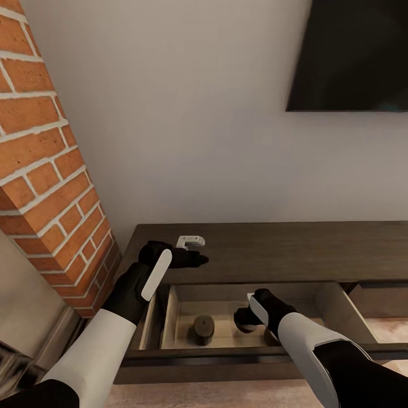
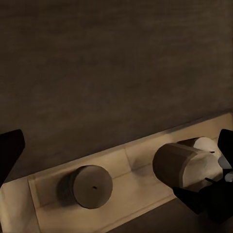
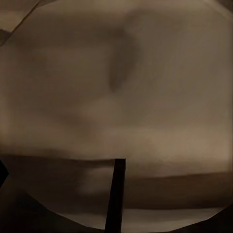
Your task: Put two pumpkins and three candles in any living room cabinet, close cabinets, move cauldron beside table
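- Reaching into the open drawer (image 1: 187,331), the right hand (image 1: 247,317) is closed around a candle (image 2: 182,165).
- Just beside this hand a second candle (image 1: 203,329) could be knocked at release.
- The left hand (image 1: 195,259) is wide open.

A: How many candles do you have in the open drawer (image 1: 170,317)?

B: You have three: two standing free (image 1: 203,329), one at the right gripper (image 1: 247,321).

A: Cabinets?

B: One cabinet (image 1: 294,249) (one drawer pulled out), one TV (image 1: 351,54), one brick fireplace (image 1: 45,170). You see two arms.
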Controlling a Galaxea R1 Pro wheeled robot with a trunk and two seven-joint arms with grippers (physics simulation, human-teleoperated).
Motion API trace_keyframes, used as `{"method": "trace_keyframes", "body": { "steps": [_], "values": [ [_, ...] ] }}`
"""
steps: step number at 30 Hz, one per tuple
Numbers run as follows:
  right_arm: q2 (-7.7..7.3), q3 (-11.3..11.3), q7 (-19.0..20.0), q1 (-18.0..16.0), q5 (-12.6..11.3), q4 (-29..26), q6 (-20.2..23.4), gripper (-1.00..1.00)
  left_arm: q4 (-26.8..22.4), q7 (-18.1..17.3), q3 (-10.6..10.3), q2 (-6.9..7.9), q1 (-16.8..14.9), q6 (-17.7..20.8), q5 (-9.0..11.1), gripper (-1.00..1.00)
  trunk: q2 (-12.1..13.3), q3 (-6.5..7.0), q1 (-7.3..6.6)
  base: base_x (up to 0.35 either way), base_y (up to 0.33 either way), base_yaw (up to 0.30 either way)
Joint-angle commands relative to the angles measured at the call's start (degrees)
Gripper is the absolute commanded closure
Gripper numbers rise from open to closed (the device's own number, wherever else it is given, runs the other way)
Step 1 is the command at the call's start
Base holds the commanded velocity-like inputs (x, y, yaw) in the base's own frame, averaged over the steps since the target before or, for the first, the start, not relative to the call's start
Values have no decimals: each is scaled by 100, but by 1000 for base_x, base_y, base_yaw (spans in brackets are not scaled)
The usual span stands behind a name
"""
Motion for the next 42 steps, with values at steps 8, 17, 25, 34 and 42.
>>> {"method": "trace_keyframes", "body": {
  "steps": [8,17,25,34,42],
  "values": [
    [4,39,-36,-1,-63,-14,42,100,-6,57,-5,1,-3,19,57,-100,-162,-77,87,0,0,0],
    [4,39,-22,-1,-63,-13,52,100,-8,57,-5,1,-3,19,59,-100,-483,-270,263,0,0,88],
    [4,39,-21,-1,-63,-17,55,100,-8,57,-5,1,-3,19,59,-100,-483,-285,263,0,0,46],
    [1,39,-32,-1,-63,-14,52,100,-8,57,-5,1,-3,19,59,-100,-483,-301,263,0,0,119],
    [-3,30,-52,-1,-63,-14,54,100,-5,57,-5,1,-3,19,59,-100,-724,-409,394,0,0,6]
  ]
}}
